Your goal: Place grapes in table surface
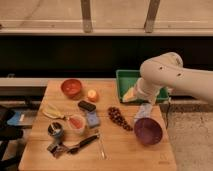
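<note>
- Grapes (120,119) lie on the desk (125,155), slightly to 3 o'clock of its middle. The bunch slants, and its lower end sits just beside the purple bowl (148,132), at the bowl's 10 o'clock.
- The gripper (144,111) hangs high over the desk, well clear of the bunch on its 3 o'clock side, above the bowl's 12 o'clock rim. I cannot tell whether it is spread or closed, but it does not touch the bunch.
- Risk 1: if the gripper took hold of the bunch, a lift would likely drag the grapes off the wood again, or tip them toward the bowl.
- Risk 2: the bowl stands close to the desk's 4 o'clock edge. A low or sideways exit by the arm could nudge it over that edge.
- Risk 3: round berries roll. A brush from the gripper could push the bunch toward 9 o'clock into the blue block (92,119), or break berries loose.
- Risk 4: the green tray (122,75) sits at the desk's 1 o'clock, right under the arm's elbow. A retreat that dips could catch its rim.
- The safest exit, in my judgement, is straight up before any swing.
</note>
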